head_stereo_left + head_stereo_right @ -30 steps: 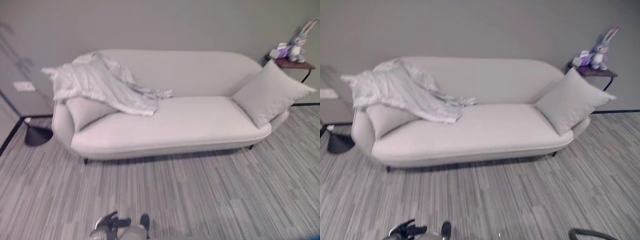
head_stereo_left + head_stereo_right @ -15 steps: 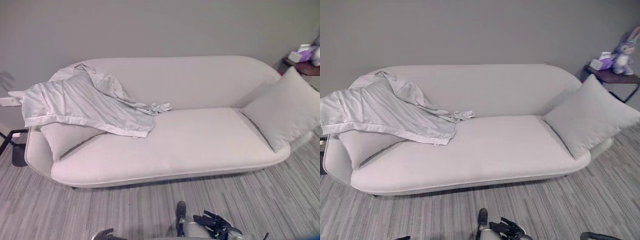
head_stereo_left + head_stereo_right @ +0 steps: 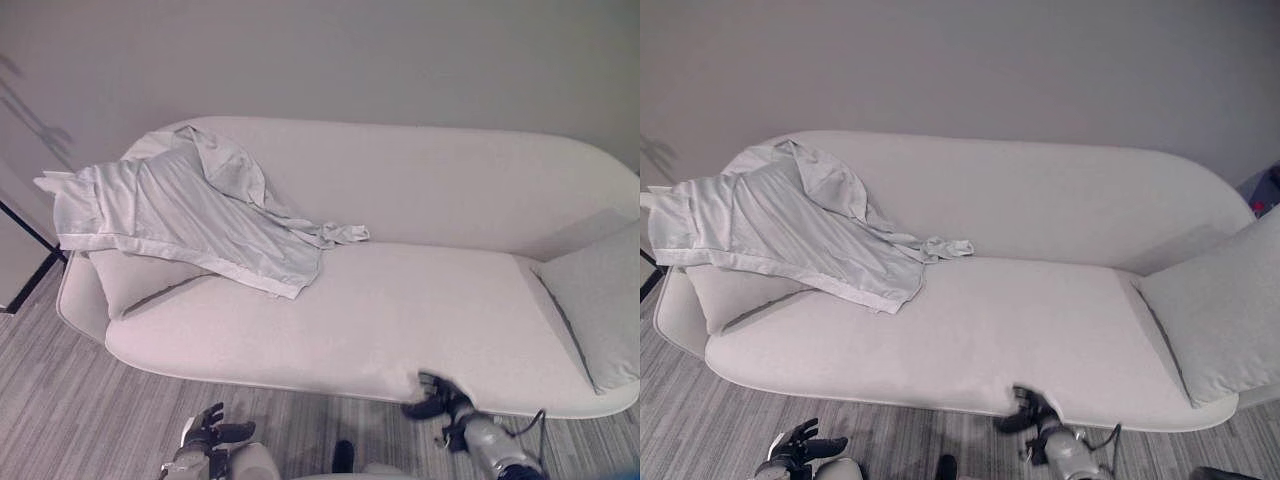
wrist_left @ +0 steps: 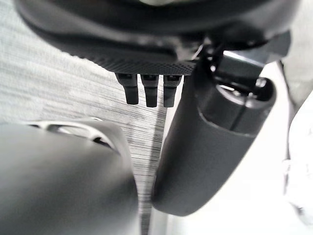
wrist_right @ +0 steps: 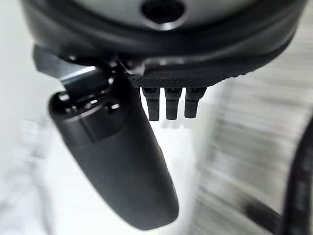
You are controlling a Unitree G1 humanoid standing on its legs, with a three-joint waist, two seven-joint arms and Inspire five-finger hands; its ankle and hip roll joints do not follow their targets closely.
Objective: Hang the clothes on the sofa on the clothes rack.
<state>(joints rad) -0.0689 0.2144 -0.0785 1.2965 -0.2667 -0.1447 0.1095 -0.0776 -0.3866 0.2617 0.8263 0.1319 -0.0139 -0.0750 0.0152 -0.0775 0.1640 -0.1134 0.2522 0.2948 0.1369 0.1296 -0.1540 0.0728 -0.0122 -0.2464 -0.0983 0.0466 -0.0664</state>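
Note:
A pale grey-white garment (image 3: pixel 190 215) lies crumpled over the left armrest and backrest of the light sofa (image 3: pixel 420 310), one sleeve (image 3: pixel 335 236) trailing onto the seat. My left hand (image 3: pixel 210 430) is low over the floor in front of the sofa's left part, fingers relaxed and holding nothing. Near the sofa's front edge right of centre, my right hand (image 3: pixel 435 397) also hangs with straight fingers (image 5: pixel 166 103) and nothing in them. Both hands are far from the garment (image 3: pixel 790 230).
A cushion (image 3: pixel 130 280) sits under the garment at the left end, another cushion (image 3: pixel 600 300) leans at the right end. Striped grey carpet (image 3: pixel 60 400) runs in front. A grey wall (image 3: pixel 350 60) stands behind the sofa. A dark-edged panel (image 3: pixel 20 260) is at far left.
The camera has moved closer and lower toward the sofa. My right hand has come up to the seat's front edge, and my left hand now shows more fully at lower left.

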